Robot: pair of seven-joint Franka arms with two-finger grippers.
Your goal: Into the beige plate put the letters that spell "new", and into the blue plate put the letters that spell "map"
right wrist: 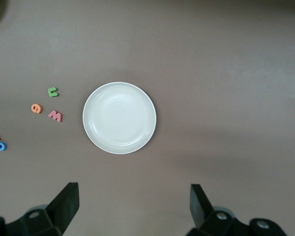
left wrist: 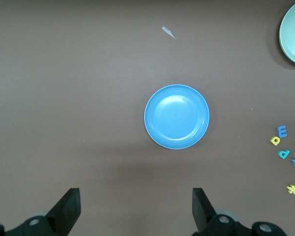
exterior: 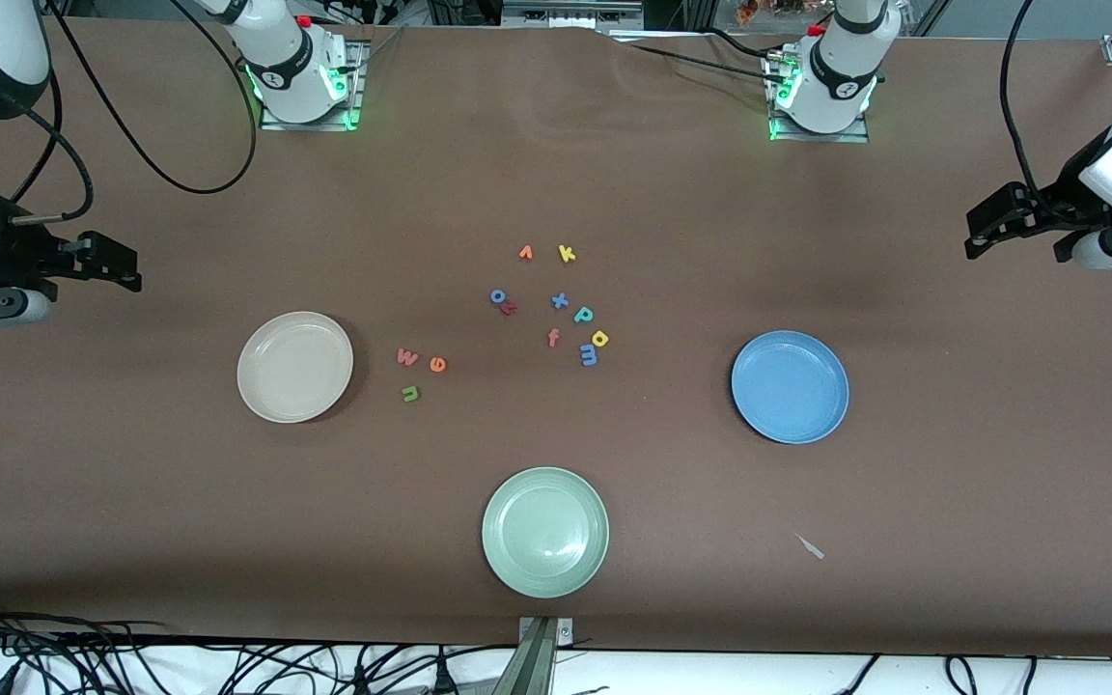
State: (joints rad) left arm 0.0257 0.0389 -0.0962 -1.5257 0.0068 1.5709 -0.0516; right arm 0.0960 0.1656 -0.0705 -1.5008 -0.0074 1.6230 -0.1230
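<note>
Nothing is sorted yet: all three plates, beige, blue and pale green, sit bare. The left claw and right claw hang spread, holding nothing. Next, I'd guess, the right one must drop onto the w beside the beige plate.

Table: matt brown cover, cloth-like, faint ripples near robots' edge.
Beige plate, blue plate, pale green plate: smooth, hard, plastic-looking, soft sheen; green one glossiest.
Letters, e.g. green n, blue m: matt, foam-like.
Gripper fingers: matt black plastic.
</note>
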